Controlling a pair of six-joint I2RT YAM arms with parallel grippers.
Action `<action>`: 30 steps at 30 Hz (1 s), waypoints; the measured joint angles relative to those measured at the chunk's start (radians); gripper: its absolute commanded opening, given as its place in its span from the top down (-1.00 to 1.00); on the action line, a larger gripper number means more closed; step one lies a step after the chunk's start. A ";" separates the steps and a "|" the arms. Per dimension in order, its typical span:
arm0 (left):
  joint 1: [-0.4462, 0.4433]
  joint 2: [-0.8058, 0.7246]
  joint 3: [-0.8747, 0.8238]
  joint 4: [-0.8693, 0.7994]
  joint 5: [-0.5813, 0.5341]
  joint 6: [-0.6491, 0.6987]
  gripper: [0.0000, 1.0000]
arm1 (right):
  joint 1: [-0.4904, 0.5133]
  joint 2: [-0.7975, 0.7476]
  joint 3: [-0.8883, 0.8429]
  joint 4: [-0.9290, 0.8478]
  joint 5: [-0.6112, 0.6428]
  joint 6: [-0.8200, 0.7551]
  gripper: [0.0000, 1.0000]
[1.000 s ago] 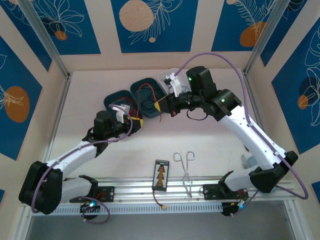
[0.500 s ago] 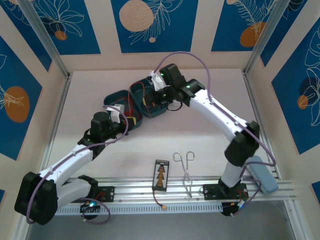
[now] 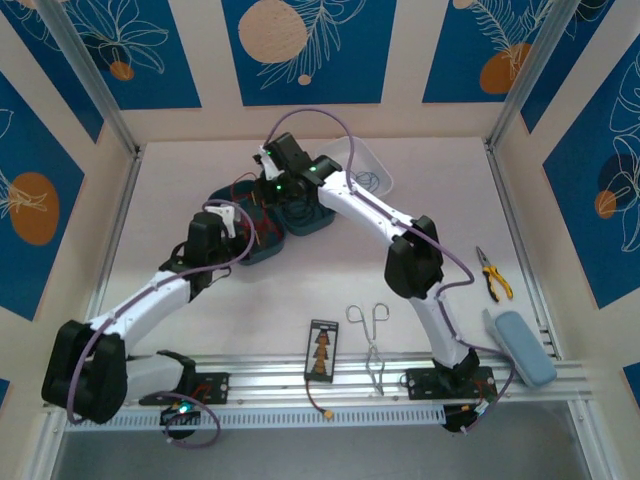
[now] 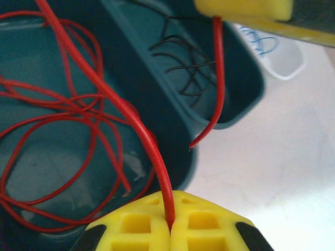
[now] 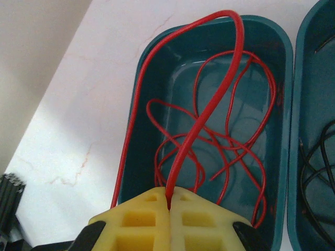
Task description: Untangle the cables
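Note:
A bundle of red cables (image 5: 209,112) lies looped in the left teal tray (image 5: 135,99). My right gripper (image 5: 169,203) is shut on one thick red strand at the tray's far side (image 3: 268,190). Shut on a red strand (image 4: 152,146) at the tray's near corner is my left gripper (image 4: 170,226), which also appears from above (image 3: 248,228). The right gripper's yellow fingers (image 4: 246,8) show at the top of the left wrist view, with a red cable end hanging below them. Black cables (image 4: 183,68) lie in the second teal tray (image 3: 318,225). A blue cable (image 3: 368,181) rests in the white tray (image 3: 380,160).
Silver forceps (image 3: 372,340) and a black card (image 3: 322,352) lie near the front rail. Yellow-handled pliers (image 3: 492,275) and a blue-grey case (image 3: 520,348) sit at the right. Walls close in the table at the back and sides.
The right arm swung left from over the second teal tray to the far side of the left one, carrying its red strand. The left gripper closed on a red strand.

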 measured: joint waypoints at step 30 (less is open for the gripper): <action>0.050 0.204 0.084 0.044 -0.071 -0.051 -0.18 | 0.007 0.195 0.164 -0.101 0.100 0.000 0.47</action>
